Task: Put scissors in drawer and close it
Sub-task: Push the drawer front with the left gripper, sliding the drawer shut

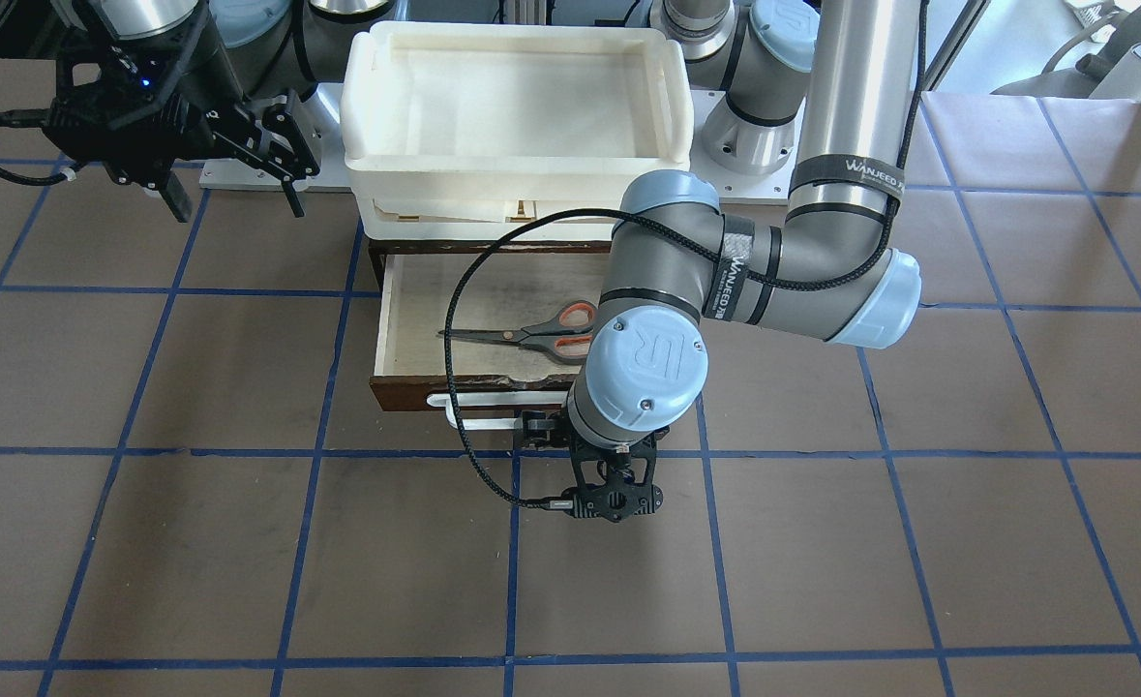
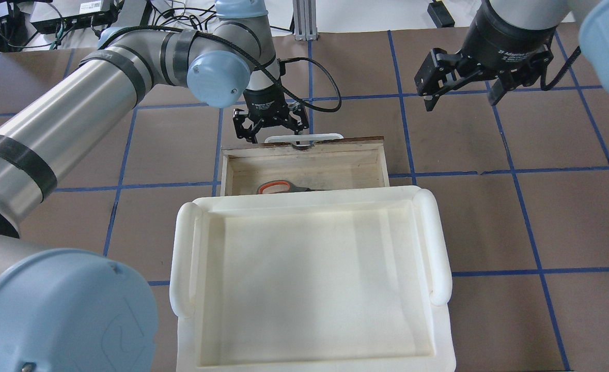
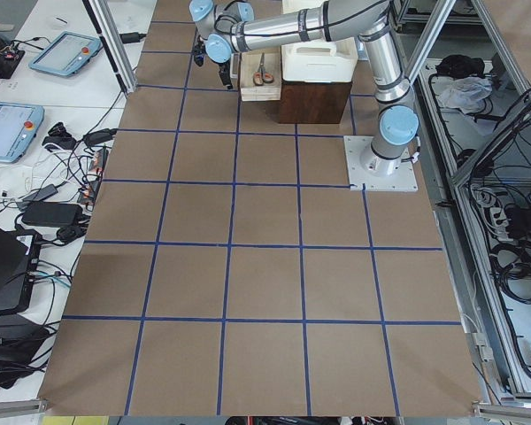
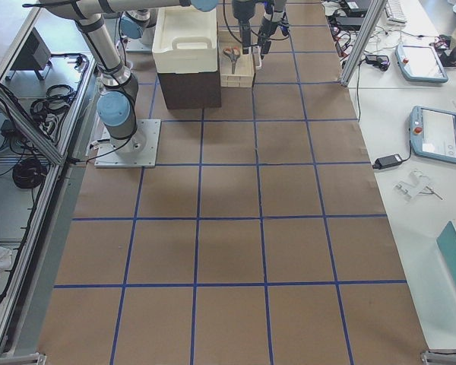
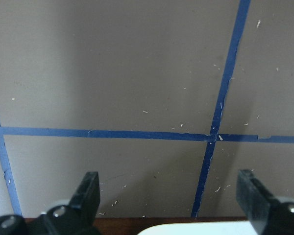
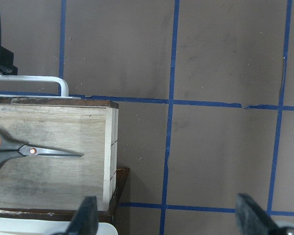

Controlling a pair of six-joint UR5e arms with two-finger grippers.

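Scissors (image 1: 531, 335) in the open drawer (image 1: 384, 319), both grippers empty.

They lie flat on the pale plywood floor, with the orange-lined loops partly under the left arm in the front view. The left gripper (image 2: 272, 135) hangs just outside the white bar handle (image 1: 478, 411), fingers spread wide, gripping nothing. The right gripper (image 2: 462, 101) hovers well apart, spread too, its body marked "2F Adaptive". A strap (image 1: 846, 172) on the left arm reads "WANJEED". A white tray (image 2: 304, 205) tops the cabinet.
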